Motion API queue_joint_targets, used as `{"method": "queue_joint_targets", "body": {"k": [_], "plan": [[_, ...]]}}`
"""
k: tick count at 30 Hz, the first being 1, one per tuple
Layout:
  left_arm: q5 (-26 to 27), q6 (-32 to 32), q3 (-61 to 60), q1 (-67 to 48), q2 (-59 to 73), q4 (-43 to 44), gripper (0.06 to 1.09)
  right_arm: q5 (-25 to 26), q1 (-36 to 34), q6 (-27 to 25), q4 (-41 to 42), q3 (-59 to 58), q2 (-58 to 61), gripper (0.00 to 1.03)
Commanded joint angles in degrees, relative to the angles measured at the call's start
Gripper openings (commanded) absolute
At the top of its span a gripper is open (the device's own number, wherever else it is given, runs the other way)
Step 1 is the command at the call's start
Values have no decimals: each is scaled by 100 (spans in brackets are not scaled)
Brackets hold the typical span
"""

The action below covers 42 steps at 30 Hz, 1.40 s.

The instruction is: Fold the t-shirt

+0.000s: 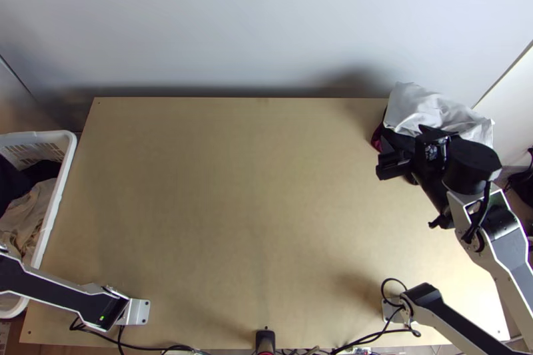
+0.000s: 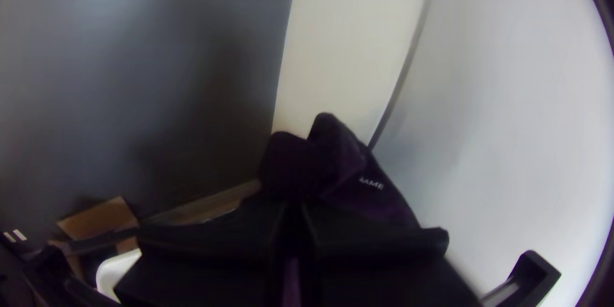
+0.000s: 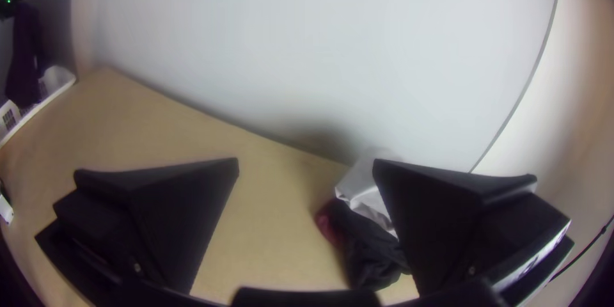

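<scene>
While fetching seems in hand, the shirt (image 2: pixel 313 163) pinched by the left gripper (image 2: pixel 293 208) must be spread next; the right gripper (image 3: pixel 306 162) is open.

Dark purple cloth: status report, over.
Left gripper shut on dark purple cloth, held up. Right gripper open, empty. Cloth pile occupies far right corner of table.

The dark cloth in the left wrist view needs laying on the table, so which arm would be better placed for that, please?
Probably the left: the left fingers are shut on the dark cloth by the basket. The right fingers stand open and empty, near the pile across the table.
</scene>
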Motion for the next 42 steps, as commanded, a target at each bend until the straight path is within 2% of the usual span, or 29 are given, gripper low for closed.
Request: {"method": "queue_joint_targets", "body": {"k": [1,2,3,7,12,16,21,27,29,31,35,38,42], "plan": [[611,-230,-110,46,-648,250,13,59,-5,-72,39,-120,-151,98],[1279,-379,-93,107,-666,276,10,68,-14,-63,57,-111,-151,98],[1727,-634,-84,169,-683,302,10,68,-5,-63,83,-111,-178,98],[1753,-942,-84,72,-824,346,10,86,-23,-46,118,-128,-248,98],[1762,-880,-128,-314,-982,91,10,94,-102,-63,118,-225,-450,98],[2369,-520,-348,-684,-1457,-251,10,94,-172,-116,118,-304,-591,98],[2483,-476,-726,-1369,-2063,-199,10,94,-278,-125,118,-313,-687,98],[1753,-634,-1165,-2758,-2406,-234,10,94,-436,-107,109,-348,-854,98],[1261,-625,-1622,-3522,-2626,-172,10,94,-506,-107,83,-348,-925,98],[1033,-625,-1859,-3909,-2740,-102,10,94,-532,-107,65,-339,-960,98],[259,-634,-2633,-5017,-2977,127,10,94,-673,-134,4,-269,-1013,98],[-417,-634,-3688,-6115,-3276,601,10,94,-884,-195,-14,-172,-1013,98],[-690,-643,-4329,-6889,-3417,891,9,94,-1033,-239,-23,-84,-1013,98]]}}
